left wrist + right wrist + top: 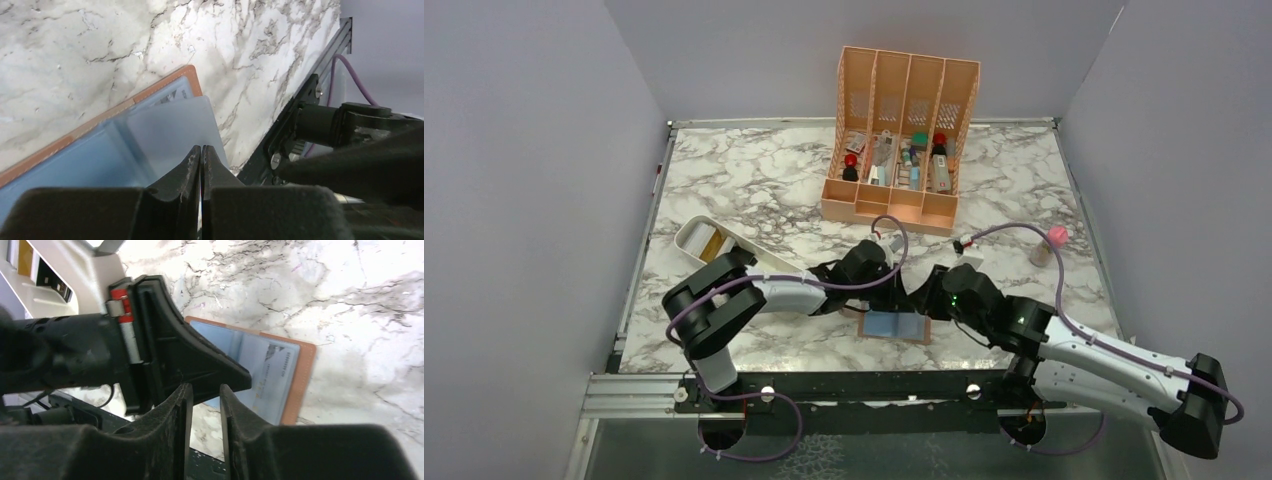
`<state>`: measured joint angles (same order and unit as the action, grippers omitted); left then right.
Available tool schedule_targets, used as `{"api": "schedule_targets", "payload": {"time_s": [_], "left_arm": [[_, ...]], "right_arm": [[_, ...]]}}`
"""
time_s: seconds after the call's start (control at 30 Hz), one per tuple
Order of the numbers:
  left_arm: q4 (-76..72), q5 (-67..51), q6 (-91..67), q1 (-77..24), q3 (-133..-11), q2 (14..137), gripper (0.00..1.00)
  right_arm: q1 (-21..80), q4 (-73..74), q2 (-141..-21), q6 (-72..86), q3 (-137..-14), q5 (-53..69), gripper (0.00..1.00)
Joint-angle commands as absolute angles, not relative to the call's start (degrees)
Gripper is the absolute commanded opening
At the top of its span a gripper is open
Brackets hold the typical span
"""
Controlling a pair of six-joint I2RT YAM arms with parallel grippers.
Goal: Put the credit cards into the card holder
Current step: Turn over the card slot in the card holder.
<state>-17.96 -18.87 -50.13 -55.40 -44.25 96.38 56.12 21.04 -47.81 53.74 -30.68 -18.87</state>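
The card holder [896,327] lies open on the marble near the front edge, light blue inside with a brown rim [300,385]. A printed credit card [279,375] sits in its right pocket. My left gripper [201,150] is shut, pinching the edge of a pale translucent pocket sheet [170,127] of the holder. In the right wrist view its black fingers [220,372] lie across the holder's middle. My right gripper [206,387] hovers above the holder's back edge, closing with nothing between its fingers. Both grippers [909,298] crowd over the holder in the top view.
A white oblong tray [686,237] at the left holds a gold-brown card [713,243]. The peach compartment organizer [902,140] stands at the back. A small pink-capped bottle [1049,243] is at the right. The black front rail [300,115] runs close in front of the holder.
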Motion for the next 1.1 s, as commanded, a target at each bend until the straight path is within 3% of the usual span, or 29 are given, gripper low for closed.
{"api": "schedule_targets", "payload": {"time_s": [0.0, 0.37, 0.73, 0.9, 1.07], "left_arm": [[-19.09, -19.88, -49.6, -56.23, -46.52, 101.37, 0.07], [-15.78, -14.85, -47.75, -56.0, -48.3, 99.79, 0.07], [-3.36, -5.32, -44.82, -50.67, -48.37, 87.87, 0.13], [9.04, 0.38, -37.41, -45.92, -52.07, 83.04, 0.22], [22.3, 10.98, -28.13, -41.08, -56.83, 79.28, 0.24]], "right_arm": [[55.81, 26.95, -44.17, 51.24, -29.87, -21.18, 0.28], [55.81, 21.67, -49.06, 55.49, -27.07, -13.73, 0.01], [55.81, 17.83, -55.15, 61.39, -22.76, -15.44, 0.01], [55.79, 19.83, -57.84, 66.3, -21.63, -17.06, 0.01], [55.8, 23.58, -60.66, 67.94, -22.93, -19.25, 0.01]]}}
